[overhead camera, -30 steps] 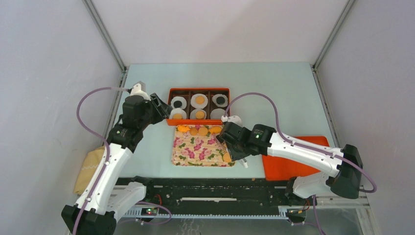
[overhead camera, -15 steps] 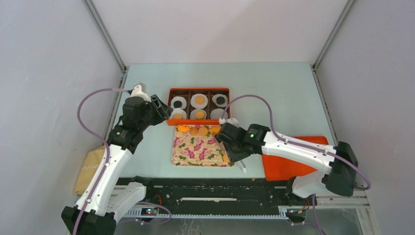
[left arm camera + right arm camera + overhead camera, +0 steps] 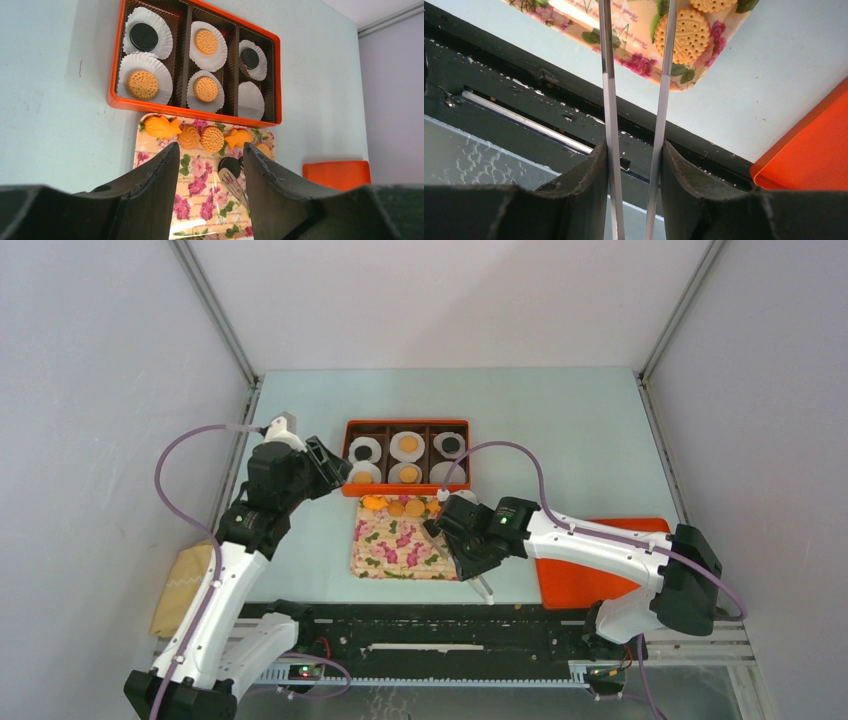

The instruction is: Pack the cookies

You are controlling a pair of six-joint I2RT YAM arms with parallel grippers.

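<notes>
A pair of slim metal tongs (image 3: 607,75) is gripped between the fingers of the right gripper (image 3: 634,147), one blade lying against each finger. This is judged to be so that small, brittle pieces can be lifted without being crushed by the wide fingers. The blades are held apart over the near right corner of the flowered rectangular tray (image 3: 197,180). In the left wrist view their tips lie just beside a black cookie (image 3: 229,166); whether it is pinched cannot be told.

The left gripper (image 3: 210,146) is held open and empty above the pale green worktop (image 3: 560,430), near the left end of the orange partitioned box (image 3: 190,109), probably to keep clear or to steady the box if needed. The box's flat orange lid (image 3: 580,590) is set aside at the right, partly under the right arm.

The cookies are found in two places. In the box, five white pleated paper cups each carry one: three golden dotted rounds (image 3: 142,84) and two black discs (image 3: 144,36). The sixth paper cup (image 3: 250,102), at the near right, is seen empty. On the tray, a row of unpacked pieces is laid along the far edge: two fish-shaped ones (image 3: 160,127), a swirled one (image 3: 189,137) and two dotted rounds (image 3: 212,139), all golden-orange, matte and thin.
</notes>
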